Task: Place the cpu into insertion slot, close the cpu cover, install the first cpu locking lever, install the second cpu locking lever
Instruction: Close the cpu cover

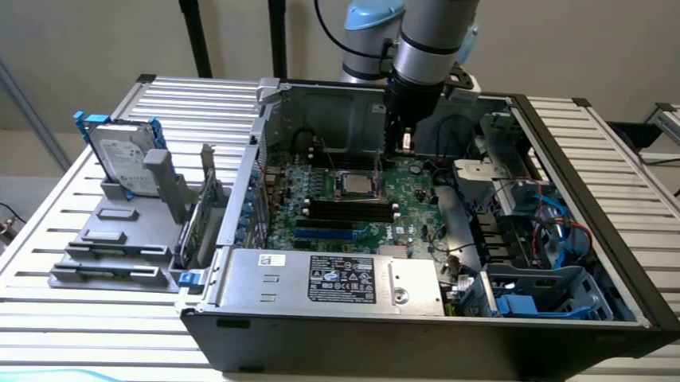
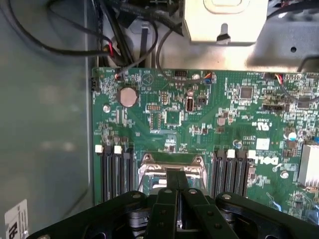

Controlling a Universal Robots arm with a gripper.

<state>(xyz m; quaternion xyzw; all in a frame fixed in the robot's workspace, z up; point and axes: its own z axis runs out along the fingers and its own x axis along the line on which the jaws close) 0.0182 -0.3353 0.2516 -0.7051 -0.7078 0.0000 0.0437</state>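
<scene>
Pincer (image 1: 407, 150) on the grey arm (image 1: 425, 48) hangs inside the open computer case (image 1: 425, 342) in the exterior view, its tip just above the green board (image 1: 409, 191). The insertion slot (image 1: 356, 185) sits mid-board, near the tip and at eight o'clock from it. Black memory slots (image 1: 345, 211) lie at six o'clock from the slot, with the labelled power supply (image 1: 255, 282) further along that line. At nine o'clock from the case, a hard drive (image 1: 119, 155) stands on edge in a grey rack (image 1: 111, 255) on the slatted worktop (image 1: 212, 103).

In the wrist view the pincer (image 2: 176, 175) has its two black fingers (image 2: 167, 209) pressed together, tips over the insertion slot (image 2: 154, 180). The cpu cover (image 2: 172, 160) shows as a silvery frame at the slot's rim. The cpu lies in the slot. Banks of memory slots (image 2: 115, 174) flank the slot on both sides. A coin battery (image 2: 128, 96) sits on the green board (image 2: 219, 129), well apart from the pincer.
</scene>
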